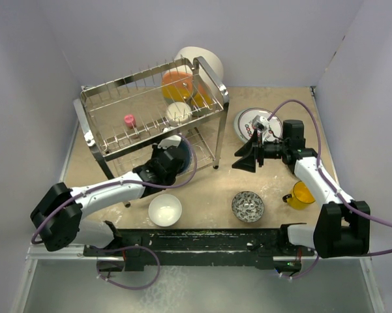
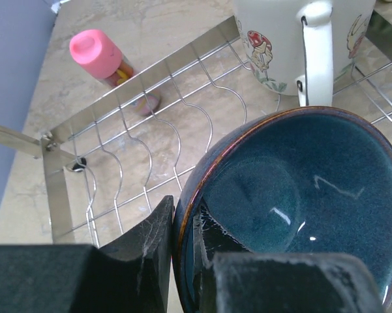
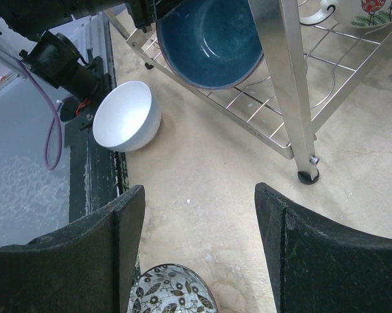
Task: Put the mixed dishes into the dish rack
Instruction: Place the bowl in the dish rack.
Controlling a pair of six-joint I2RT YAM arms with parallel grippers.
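The dish rack (image 1: 216,85) of chrome wire stands at the back left. My left gripper (image 1: 168,158) is shut on the rim of the dark blue bowl (image 1: 182,156), one finger inside and one outside (image 2: 186,244). It holds the bowl (image 2: 293,208) tilted at the rack's lower tier (image 2: 176,124). My right gripper (image 1: 244,158) is open and empty, over bare table (image 3: 199,208). A white bowl (image 1: 165,209), a small grey-patterned bowl (image 1: 248,206), a yellow cup (image 1: 301,194) and a red-lettered plate (image 1: 251,122) sit on the table.
The rack's upper tier holds orange dishes (image 1: 177,83) and its lower tier a white painted mug (image 2: 300,39); a small pink-capped bottle stands on the table behind the rack. A big white dish (image 1: 202,60) leans behind the rack. A rack leg (image 3: 293,85) stands just ahead of my right gripper.
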